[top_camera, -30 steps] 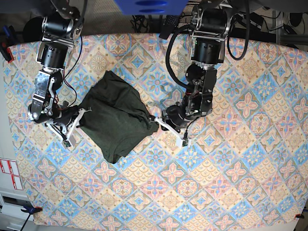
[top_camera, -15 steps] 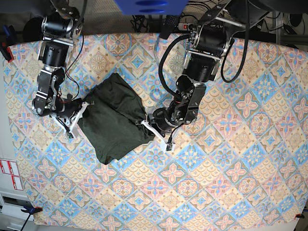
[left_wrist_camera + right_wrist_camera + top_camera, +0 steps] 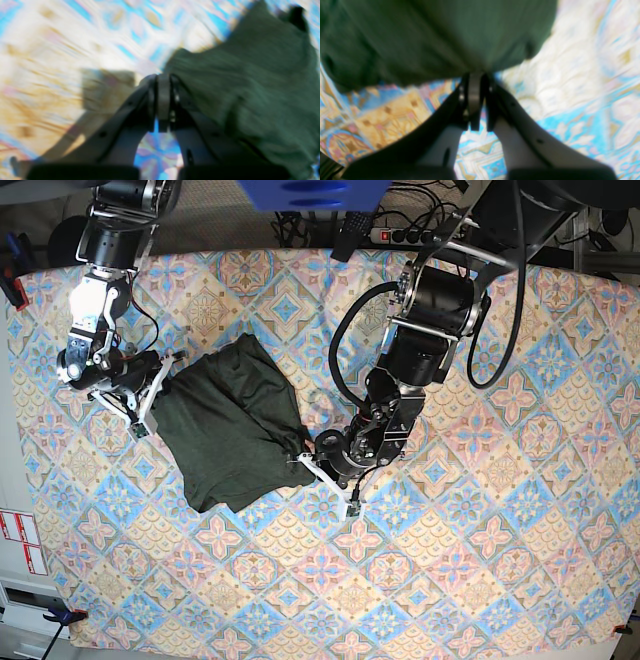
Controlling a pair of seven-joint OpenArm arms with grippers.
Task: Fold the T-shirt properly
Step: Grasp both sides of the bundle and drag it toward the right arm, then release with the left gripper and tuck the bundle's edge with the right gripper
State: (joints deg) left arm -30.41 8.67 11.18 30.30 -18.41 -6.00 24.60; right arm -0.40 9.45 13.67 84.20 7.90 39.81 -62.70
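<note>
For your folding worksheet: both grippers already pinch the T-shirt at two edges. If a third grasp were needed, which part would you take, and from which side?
Take the free bottom corner of the T-shirt, approaching from the near table edge. It lies flat and uncovered on the patterned cloth, away from the left gripper and right gripper, so a low sideways pinch should probably catch its edge.
</note>
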